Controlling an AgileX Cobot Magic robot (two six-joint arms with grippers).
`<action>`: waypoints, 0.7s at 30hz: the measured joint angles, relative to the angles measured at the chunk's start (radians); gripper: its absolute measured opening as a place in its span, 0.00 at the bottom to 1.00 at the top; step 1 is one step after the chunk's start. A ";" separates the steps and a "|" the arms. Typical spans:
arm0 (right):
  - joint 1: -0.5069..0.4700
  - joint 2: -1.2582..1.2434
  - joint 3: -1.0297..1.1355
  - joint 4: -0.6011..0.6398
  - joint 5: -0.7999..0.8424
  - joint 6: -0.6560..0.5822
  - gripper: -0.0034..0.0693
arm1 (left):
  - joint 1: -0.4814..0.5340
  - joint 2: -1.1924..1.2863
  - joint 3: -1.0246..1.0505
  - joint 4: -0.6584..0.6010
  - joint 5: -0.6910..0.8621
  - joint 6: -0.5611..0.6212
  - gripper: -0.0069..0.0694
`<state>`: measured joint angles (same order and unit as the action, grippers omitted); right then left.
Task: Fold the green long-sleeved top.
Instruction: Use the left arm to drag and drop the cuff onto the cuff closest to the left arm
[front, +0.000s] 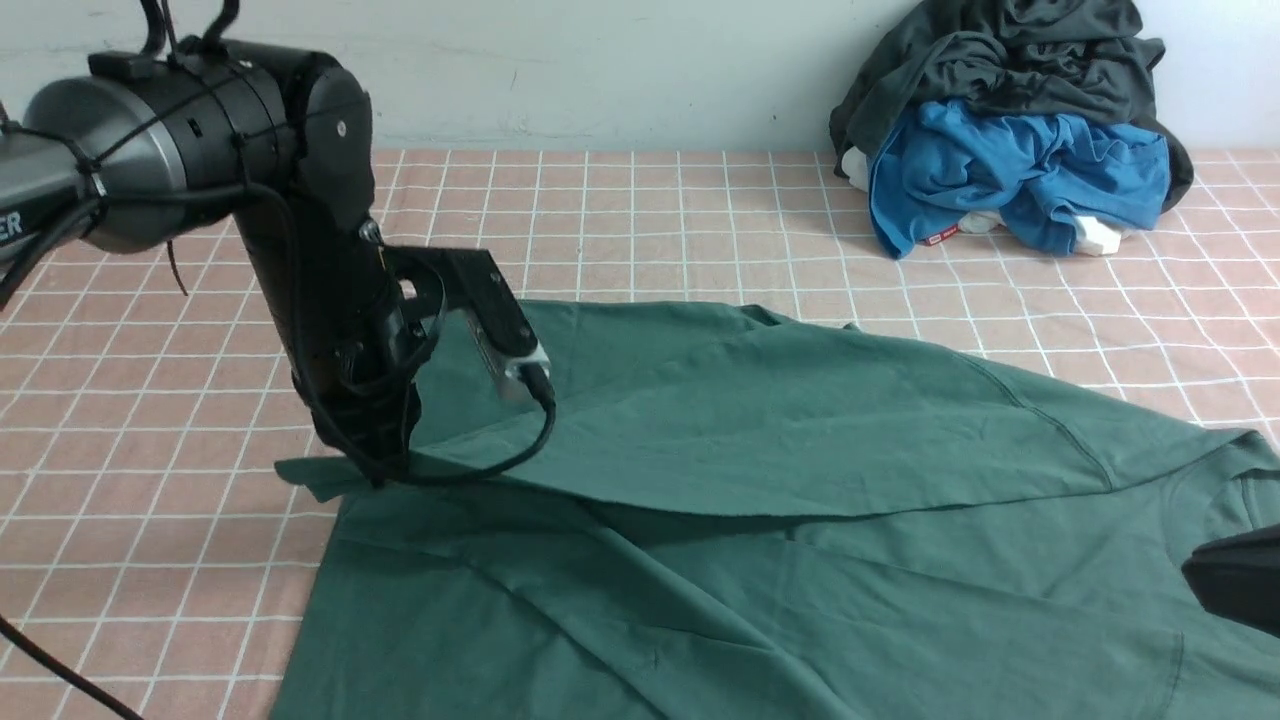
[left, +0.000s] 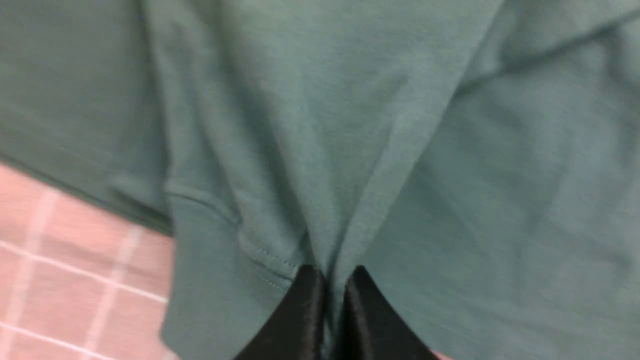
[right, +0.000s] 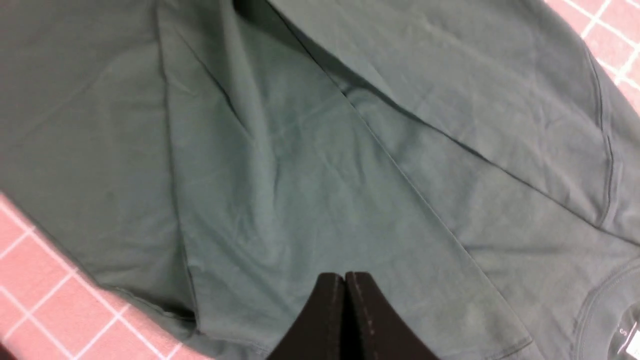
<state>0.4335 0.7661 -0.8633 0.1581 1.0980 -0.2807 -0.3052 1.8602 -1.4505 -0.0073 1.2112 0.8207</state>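
**Left gripper (front: 372, 462) down at the corner of the green long-sleeved top (front: 780, 420)**

I'm watching the gripper touching the top's left corner. The top is lying spread over the pink checked tablecloth (front: 640, 220), with a wide flap folded across its body. At the back right, a dark grey garment (front: 1000, 50) is sitting heaped on a blue garment (front: 1010, 170). A black bit of my right arm (front: 1240, 588) is showing at the right edge.
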 joint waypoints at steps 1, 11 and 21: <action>0.008 -0.008 0.000 0.000 0.004 0.000 0.03 | -0.011 -0.005 0.019 0.007 0.000 -0.010 0.11; 0.065 -0.048 0.000 -0.004 0.060 0.000 0.03 | -0.085 -0.014 0.136 -0.002 -0.006 -0.097 0.11; 0.065 -0.048 0.000 -0.004 0.072 0.000 0.03 | -0.087 -0.014 0.137 -0.128 -0.007 -0.107 0.11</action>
<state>0.4989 0.7177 -0.8633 0.1543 1.1703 -0.2807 -0.3921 1.8458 -1.3140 -0.1355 1.2039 0.7136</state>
